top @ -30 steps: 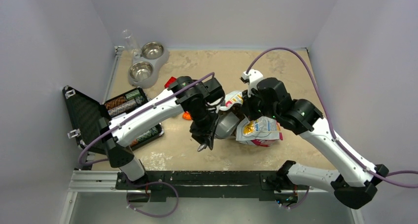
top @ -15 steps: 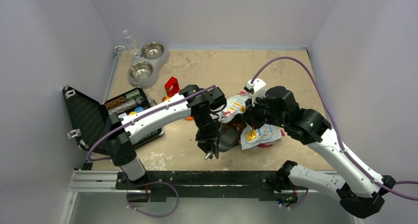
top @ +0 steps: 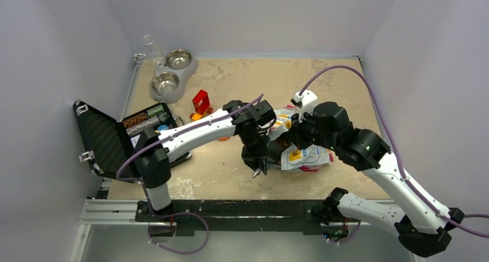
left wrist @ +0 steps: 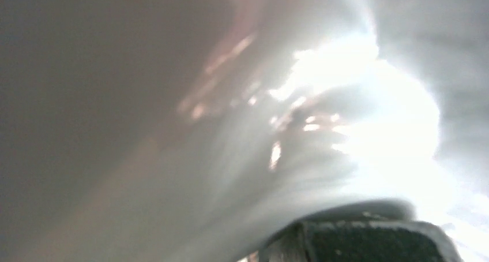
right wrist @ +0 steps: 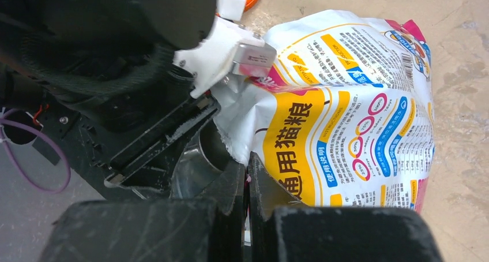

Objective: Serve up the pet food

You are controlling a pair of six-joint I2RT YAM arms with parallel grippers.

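A white, yellow and pink pet food bag [top: 308, 156] lies on the tan table right of the middle; it also shows in the right wrist view [right wrist: 357, 123]. My right gripper [right wrist: 247, 175] is shut on the torn edge of its mouth and holds it up; it also shows in the top view [top: 292, 139]. My left gripper [top: 258, 163] is at the bag's mouth, shut on a metal scoop [right wrist: 199, 158] whose cup sits just inside the opening. The left wrist view shows only a blurred silvery surface. The pet food shows brown in the bag's open mouth in the top view.
A grey stand with two steel bowls [top: 172, 73] and a clear bottle [top: 151, 45] is at the back left. An open black case [top: 102, 136] of small items lies at the left. A red block [top: 200, 100] and an orange piece [top: 222, 138] lie between.
My left arm has moved down, lowering the scoop into the bag's mouth. My right gripper has kept its hold on the bag's edge and shifted slightly toward the front.
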